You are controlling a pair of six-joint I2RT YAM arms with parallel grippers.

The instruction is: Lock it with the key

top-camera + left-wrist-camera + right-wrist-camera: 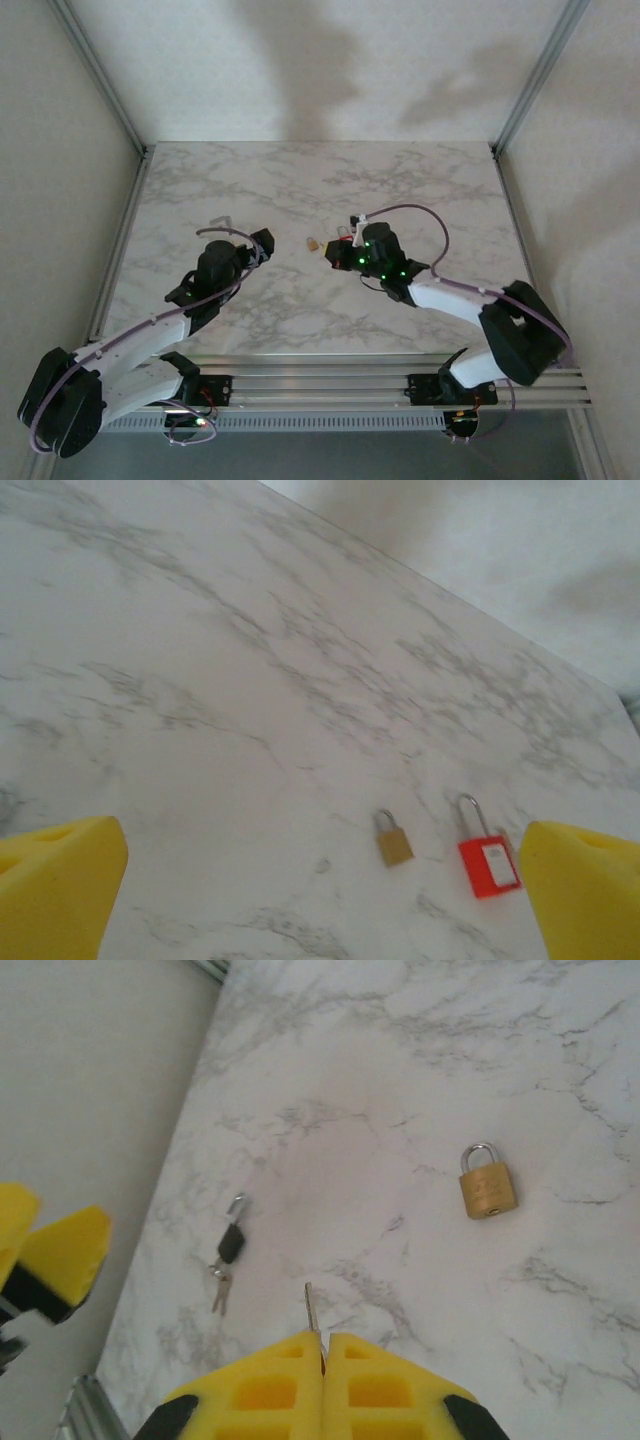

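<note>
A small brass padlock point(488, 1185) lies flat on the marble table point(420, 190), also seen in the left wrist view point(393, 840) and from above point(313, 243). My right gripper point(323, 1345) is shut on a thin silver key point(311, 1310) whose blade sticks out ahead of the pads, short of the padlock and to its left. Seen from above, the right gripper point(335, 255) hangs just right of the padlock. My left gripper point(320, 905) is open with nothing between its yellow fingers point(60, 880); the padlock lies ahead of it. In the top view the left gripper point(262, 242) is left of the padlock.
A red padlock point(488, 860) with a long shackle lies just right of the brass one. A bunch of keys with a black fob point(227, 1255) rests on the table toward the left wall. Metal frame rails point(120, 250) border the table.
</note>
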